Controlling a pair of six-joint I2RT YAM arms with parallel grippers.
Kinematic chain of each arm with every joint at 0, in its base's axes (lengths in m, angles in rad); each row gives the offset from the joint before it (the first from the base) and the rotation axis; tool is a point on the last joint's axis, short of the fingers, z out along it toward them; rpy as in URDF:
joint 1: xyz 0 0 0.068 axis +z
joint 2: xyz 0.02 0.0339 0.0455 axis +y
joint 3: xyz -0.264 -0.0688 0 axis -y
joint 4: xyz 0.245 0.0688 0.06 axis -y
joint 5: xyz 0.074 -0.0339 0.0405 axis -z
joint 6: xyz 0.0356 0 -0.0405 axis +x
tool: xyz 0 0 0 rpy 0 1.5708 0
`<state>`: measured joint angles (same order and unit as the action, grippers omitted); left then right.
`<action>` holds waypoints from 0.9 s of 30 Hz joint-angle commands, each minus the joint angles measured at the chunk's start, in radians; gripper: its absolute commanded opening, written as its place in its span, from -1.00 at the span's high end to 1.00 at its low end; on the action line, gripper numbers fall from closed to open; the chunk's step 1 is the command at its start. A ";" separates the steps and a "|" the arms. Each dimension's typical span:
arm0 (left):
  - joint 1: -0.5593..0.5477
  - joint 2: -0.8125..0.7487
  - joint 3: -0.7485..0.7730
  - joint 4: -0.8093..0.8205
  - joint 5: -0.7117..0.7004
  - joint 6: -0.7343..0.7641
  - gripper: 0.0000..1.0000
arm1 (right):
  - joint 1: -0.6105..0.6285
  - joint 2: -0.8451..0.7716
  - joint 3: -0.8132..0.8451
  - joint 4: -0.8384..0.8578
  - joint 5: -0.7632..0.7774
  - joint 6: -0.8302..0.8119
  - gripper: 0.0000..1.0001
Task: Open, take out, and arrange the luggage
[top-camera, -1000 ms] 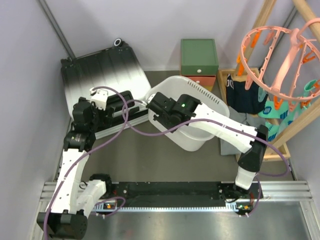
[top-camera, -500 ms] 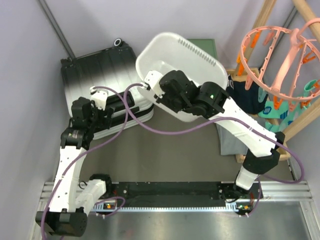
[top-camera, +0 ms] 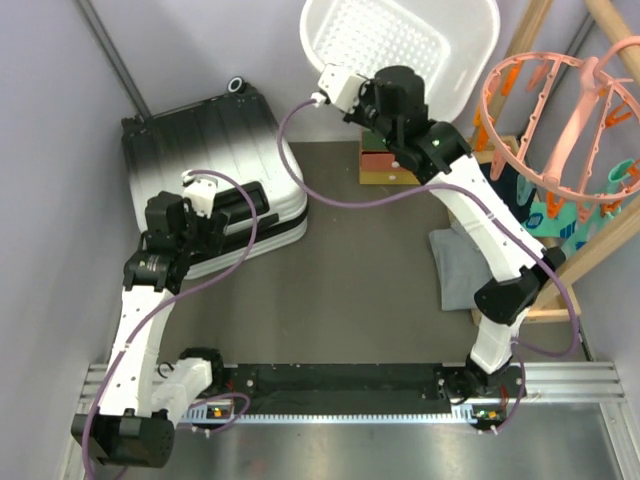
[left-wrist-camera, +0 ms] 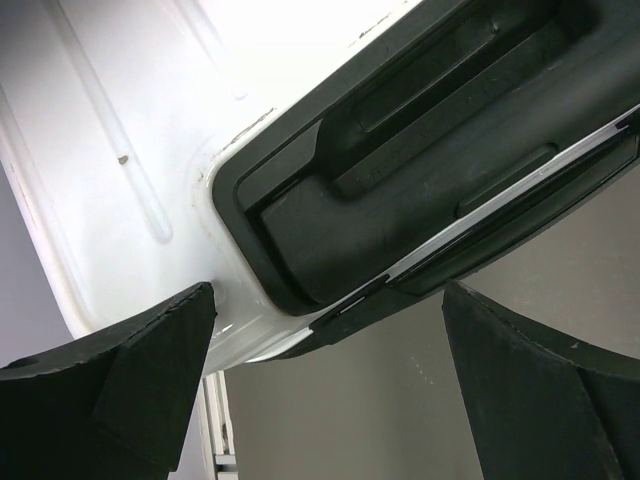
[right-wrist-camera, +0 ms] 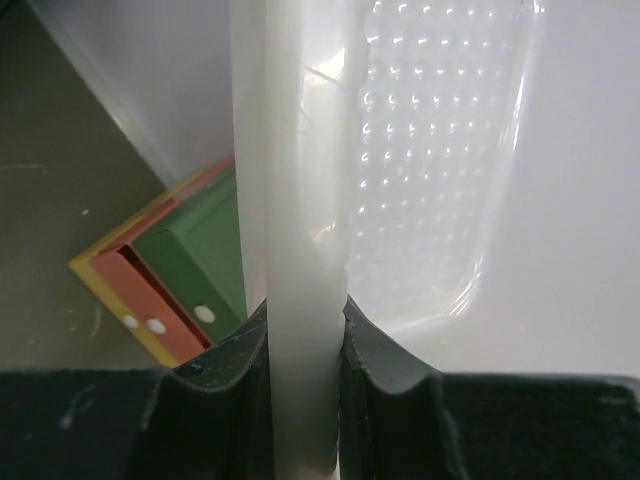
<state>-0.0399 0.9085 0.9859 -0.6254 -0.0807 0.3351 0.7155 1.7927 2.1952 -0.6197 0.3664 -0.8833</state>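
Note:
The luggage [top-camera: 200, 145], a ribbed hard shell fading from black to white, lies shut at the back left. My left gripper [top-camera: 196, 228] stands open at its near white edge. In the left wrist view the left gripper [left-wrist-camera: 325, 350] straddles the shell's corner, just below the black recessed handle [left-wrist-camera: 420, 150], touching nothing. My right gripper [top-camera: 385, 85] is raised at the back, shut on the rim of a white laundry basket [top-camera: 400, 40] tipped on edge. The basket's rim [right-wrist-camera: 300, 200] runs upright between the right gripper [right-wrist-camera: 305, 320] pads.
A green-and-orange drawer box [top-camera: 385, 165] sits under the lifted basket, also in the right wrist view [right-wrist-camera: 190, 270]. Folded grey cloth [top-camera: 460, 265] lies on the right by a wooden rack [top-camera: 545, 245]. A pink clip hanger [top-camera: 560, 110] hangs at the upper right.
My right arm has lifted the basket from the middle of the floor up toward the back wall, tipping it on edge and uncovering the drawer box. The left arm has barely moved.

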 commanded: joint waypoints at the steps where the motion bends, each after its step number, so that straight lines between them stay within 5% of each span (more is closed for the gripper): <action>1: 0.005 0.013 0.013 -0.010 0.015 -0.018 -0.98 | -0.089 0.017 0.041 0.216 -0.202 -0.158 1.00; 6: 0.005 0.020 0.002 -0.004 0.009 -0.016 -0.98 | -0.143 0.031 0.026 0.164 -0.339 -0.213 1.00; 21: 0.005 0.032 -0.012 0.003 0.007 -0.022 -0.98 | -0.278 0.019 -0.144 0.139 -0.279 -0.376 0.91; 25: 0.005 0.033 -0.006 -0.005 0.009 -0.022 -0.98 | -0.292 0.019 -0.172 0.178 -0.273 -0.382 0.60; 27: 0.005 0.036 -0.003 -0.007 0.007 -0.022 -0.98 | -0.291 0.019 -0.172 0.199 -0.288 -0.364 0.29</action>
<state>-0.0399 0.9215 0.9859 -0.6136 -0.0952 0.3347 0.4286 1.8534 2.0071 -0.6174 0.0891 -1.2156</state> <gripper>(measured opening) 0.990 0.266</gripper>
